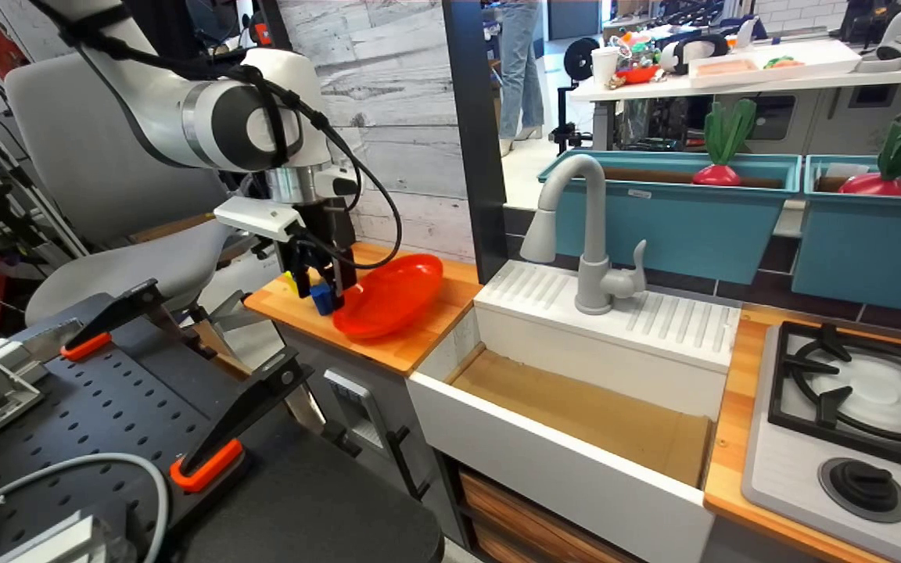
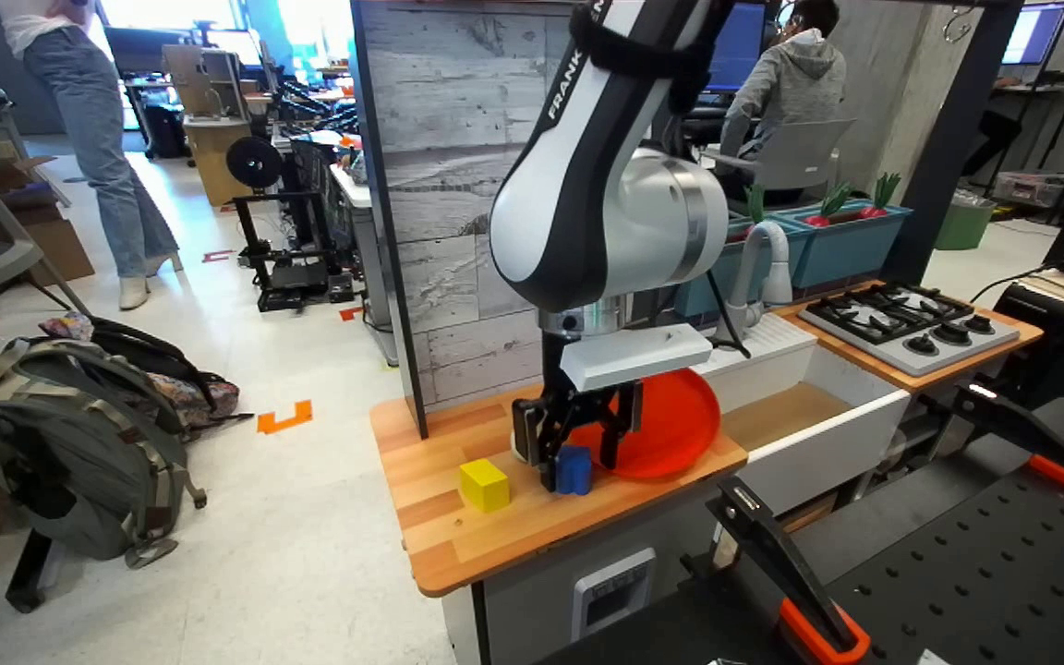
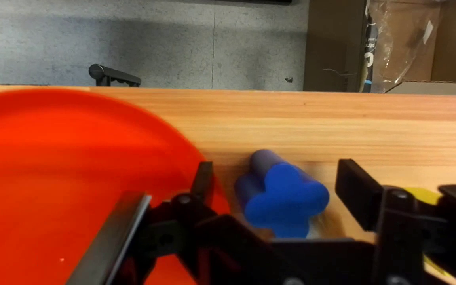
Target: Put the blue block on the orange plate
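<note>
The blue block (image 3: 287, 194) is a small cross- or flower-shaped piece standing on the wooden counter, just beside the plate. It shows in both exterior views (image 1: 323, 301) (image 2: 574, 472), partly hidden by the fingers. The orange plate (image 3: 73, 158) is round, shallow and orange-red; it also lies on the counter in both exterior views (image 1: 400, 293) (image 2: 680, 420). My gripper (image 3: 276, 174) points down and is open, with one finger on each side of the block and gaps visible on both sides. The plate-side finger is over the plate's rim. The gripper also shows in both exterior views (image 1: 321, 291) (image 2: 578, 467).
A yellow block (image 2: 485, 486) stands on the counter near the outer finger. A grey wood-pattern wall (image 1: 388, 117) rises behind the counter. A white sink (image 1: 560, 446) with a grey faucet (image 1: 595, 234) adjoins the plate's side, then a stove (image 1: 865, 391). Black clamps (image 1: 247, 407) stand in front.
</note>
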Motion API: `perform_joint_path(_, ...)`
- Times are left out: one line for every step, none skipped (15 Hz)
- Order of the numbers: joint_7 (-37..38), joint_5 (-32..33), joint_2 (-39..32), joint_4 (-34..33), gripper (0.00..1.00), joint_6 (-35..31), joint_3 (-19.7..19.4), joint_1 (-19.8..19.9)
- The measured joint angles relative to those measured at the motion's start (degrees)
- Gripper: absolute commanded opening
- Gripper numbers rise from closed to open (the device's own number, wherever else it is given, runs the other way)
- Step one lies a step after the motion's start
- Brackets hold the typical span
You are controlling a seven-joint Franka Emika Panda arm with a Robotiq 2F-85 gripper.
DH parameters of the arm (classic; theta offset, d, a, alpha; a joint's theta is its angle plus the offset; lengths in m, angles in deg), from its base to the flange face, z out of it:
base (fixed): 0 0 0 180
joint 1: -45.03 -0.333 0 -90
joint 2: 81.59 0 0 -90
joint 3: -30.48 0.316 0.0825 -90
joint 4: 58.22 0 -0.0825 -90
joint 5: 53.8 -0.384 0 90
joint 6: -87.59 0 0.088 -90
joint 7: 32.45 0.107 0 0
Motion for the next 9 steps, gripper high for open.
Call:
perform_joint_path(0.19,0.0,-0.33,-0.5,0.42,0.0,0.0,-0.16)
perform_joint_path(0.36,0.0,-0.62,-0.91,0.35,0.0,-0.05,-0.34)
perform_joint_path(0.51,0.0,-0.87,-1.29,0.29,0.0,-0.13,-0.52)
perform_joint_path(0.67,0.0,-0.95,-1.51,0.2,0.02,-0.21,-0.65)
perform_joint_path(0.86,0.0,-1.01,-1.7,0.17,0.06,-0.23,-0.74)
perform_joint_path(1.03,0.0,-1.08,-1.87,0.17,0.08,-0.27,-0.83)
perform_joint_path(1.12,0.0,-1.12,-2.02,0.17,0.08,-0.34,-0.89)
perform_joint_path(1.17,0.0,-1.16,-2.08,0.17,0.08,-0.42,-0.96)
perform_joint_path(1.22,0.0,-1.17,-2.1,0.17,0.08,-0.49,-1.02)
